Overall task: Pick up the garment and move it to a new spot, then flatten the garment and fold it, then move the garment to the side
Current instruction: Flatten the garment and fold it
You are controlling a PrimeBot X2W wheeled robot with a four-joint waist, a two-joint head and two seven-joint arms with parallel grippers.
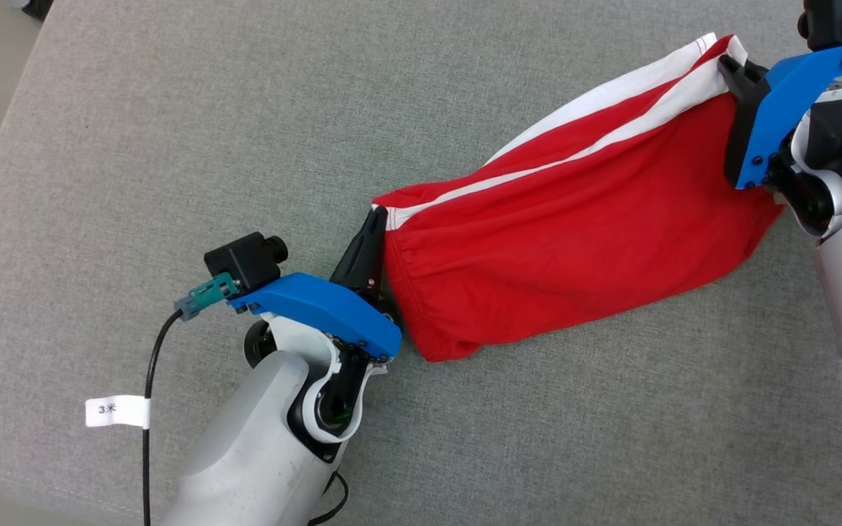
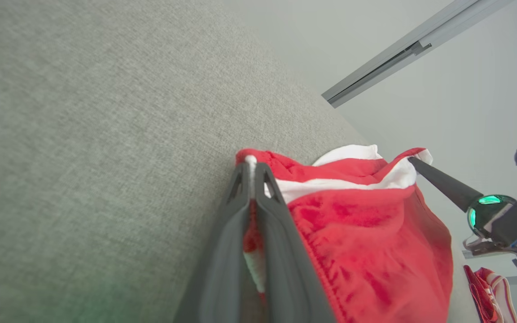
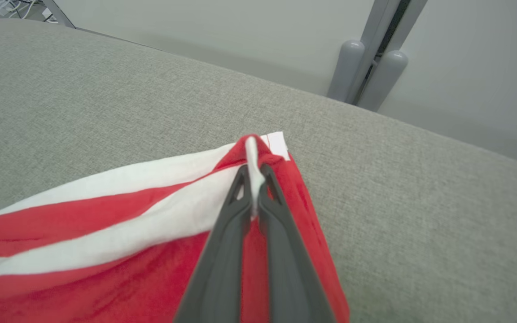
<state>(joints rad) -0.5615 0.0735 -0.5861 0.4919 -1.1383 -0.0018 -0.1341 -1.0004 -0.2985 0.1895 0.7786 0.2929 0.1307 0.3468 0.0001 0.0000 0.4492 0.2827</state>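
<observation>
The garment (image 1: pixel 574 234) is a pair of red shorts with white side stripes, stretched slantwise over the grey cushion between my two grippers. My left gripper (image 1: pixel 373 219) is shut on its far-left corner, by the elastic waistband; in the left wrist view the garment (image 2: pixel 366 237) hangs from the left gripper (image 2: pixel 251 168) with cloth pinched between the fingers. My right gripper (image 1: pixel 728 69) is shut on the far-right corner at the white-striped hem. The right wrist view shows the right gripper (image 3: pixel 252 172) clamping the white edge of the garment (image 3: pixel 106 251).
The grey fabric cushion (image 1: pixel 319 109) spreads all around the garment, with wide room to the left and front. A black cable with a white tag (image 1: pixel 118 411) trails by my left forearm. A grey post (image 3: pixel 366 76) stands beyond the cushion's far edge.
</observation>
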